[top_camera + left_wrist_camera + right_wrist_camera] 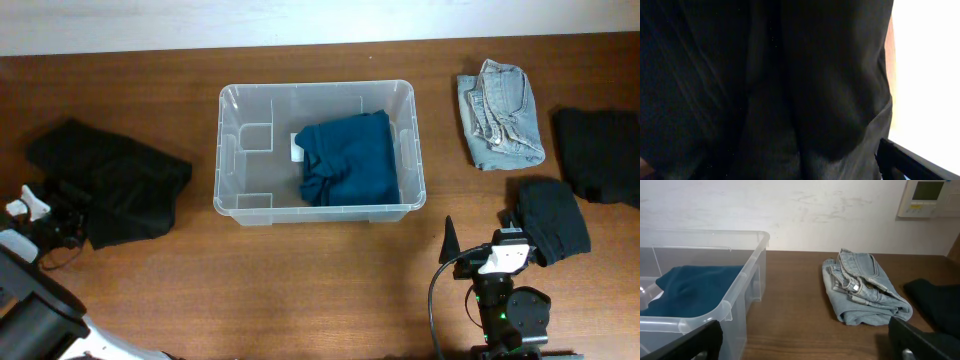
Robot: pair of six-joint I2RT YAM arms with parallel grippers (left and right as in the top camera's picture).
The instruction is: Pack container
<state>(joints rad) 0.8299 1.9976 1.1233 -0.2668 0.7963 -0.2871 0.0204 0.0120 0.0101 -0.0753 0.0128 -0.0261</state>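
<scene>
Clear container (228, 150), upright, open side up, long axis left-to-right overhead.

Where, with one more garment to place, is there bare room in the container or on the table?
Free: the container's left half, between its left wall and the teal garment; the table strip between container and jeans; the wide wood in front. Crowded: the right end, with two black garments beside the jeans, and the left end's large black garment.

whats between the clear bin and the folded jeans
Nothing: only bare wooden tabletop separates the container from the folded light-blue jeans. The overhead view shows this, and the right wrist view agrees.
</scene>
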